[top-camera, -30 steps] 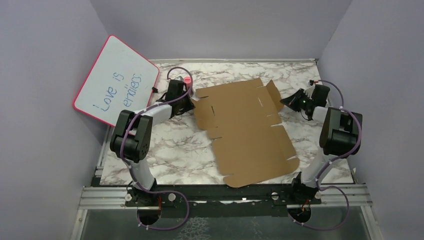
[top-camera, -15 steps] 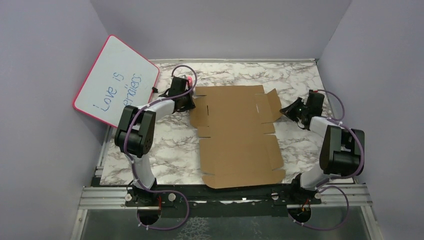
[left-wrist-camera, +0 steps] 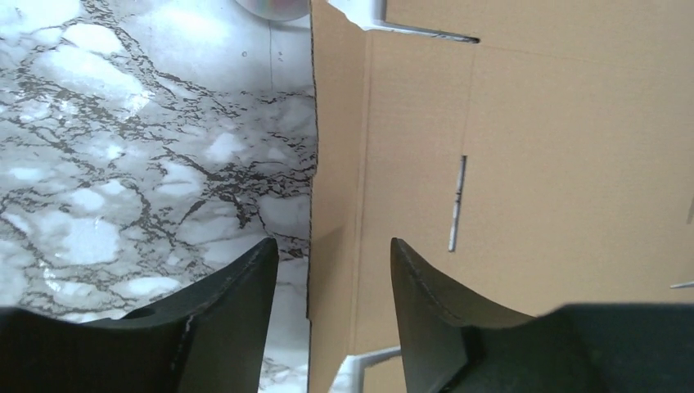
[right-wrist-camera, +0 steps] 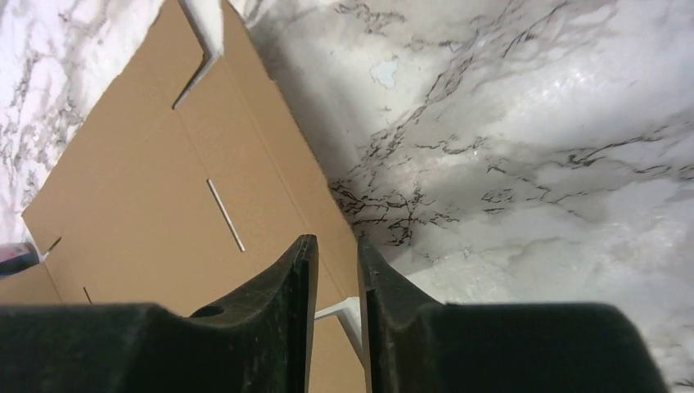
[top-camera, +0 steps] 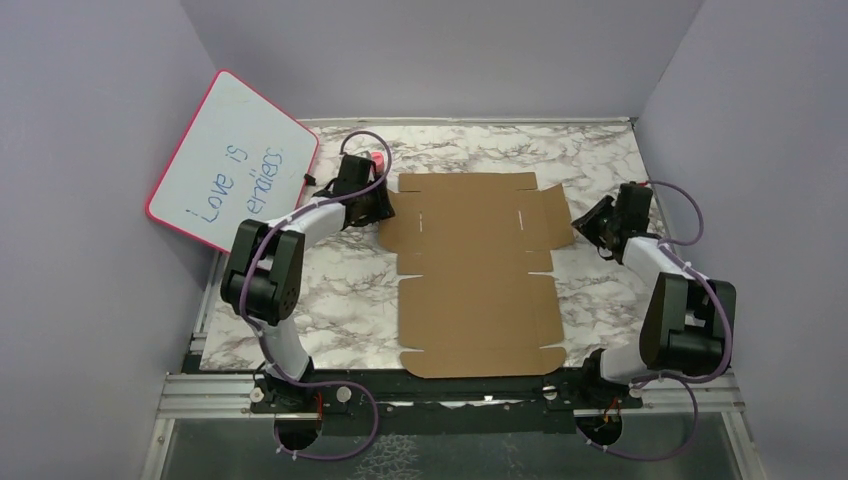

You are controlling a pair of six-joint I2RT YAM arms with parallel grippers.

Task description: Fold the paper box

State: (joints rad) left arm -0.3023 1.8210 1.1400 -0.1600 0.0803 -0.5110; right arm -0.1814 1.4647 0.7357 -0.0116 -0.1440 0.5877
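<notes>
The paper box (top-camera: 475, 285) is a flat brown cardboard sheet with flaps and slits, lying square on the marble table. My left gripper (top-camera: 384, 208) is at the sheet's far left flap. In the left wrist view the left gripper (left-wrist-camera: 333, 244) is open, and the flap's edge (left-wrist-camera: 335, 188) runs between the fingers without touching them. My right gripper (top-camera: 586, 222) is at the far right flap. In the right wrist view the right gripper (right-wrist-camera: 335, 240) is open only a narrow gap, astride the edge of the cardboard (right-wrist-camera: 164, 205).
A pink-framed whiteboard (top-camera: 232, 160) with handwriting leans against the left wall. A small pink object (top-camera: 377, 158) sits just behind the left gripper. Purple walls close in the table on three sides. The metal rail (top-camera: 450, 390) runs along the near edge.
The sheet swung from skewed to square with its far right flap still bent up. Both grippers went from shut on the flaps to open.
</notes>
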